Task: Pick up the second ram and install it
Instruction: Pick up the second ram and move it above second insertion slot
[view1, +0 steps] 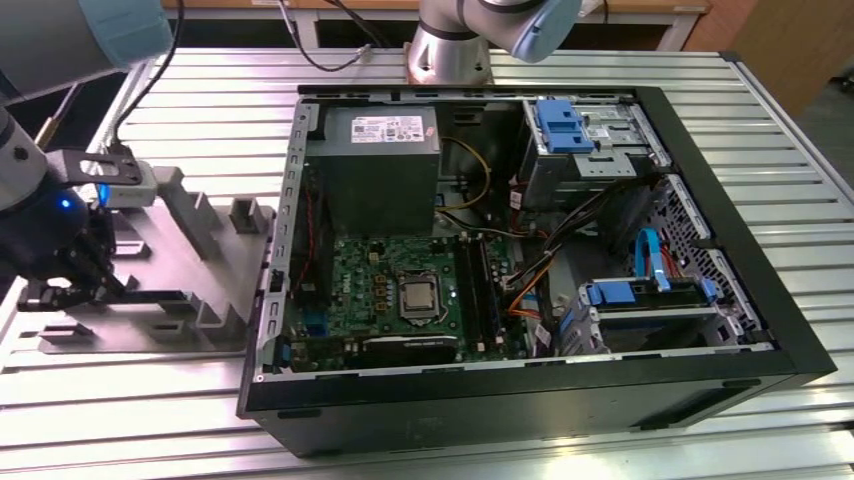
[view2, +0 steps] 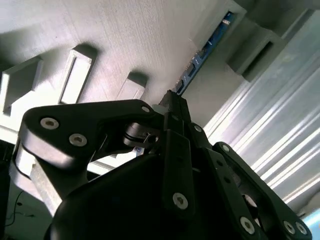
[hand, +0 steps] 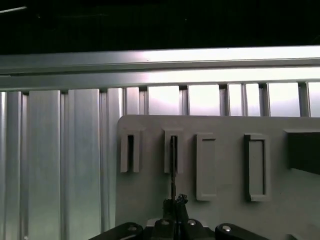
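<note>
**Jaws closed on the ram at the fixture, beside the open case**

A slatted metal table (view1: 200, 90) carries an open black computer case (view1: 534, 400). Inside the case, a grey power-supply box (view1: 380, 150) sits above a green motherboard (view1: 387, 270).

Just beside the case, on the exterior view's left, lies a grey fixture plate (view1: 187, 275) studded with raised slot blocks (hand: 205, 165). The gripper (view1: 60, 290) hangs over the plate's left end, well apart from the motherboard, with the case's side wall standing between them.

In both wrist views the jaws are drawn together on the near end of the second ram (view2: 205, 47). This thin blue strip stands on edge, and its far end runs into a slotted block, with other blocks close on either side.
</note>
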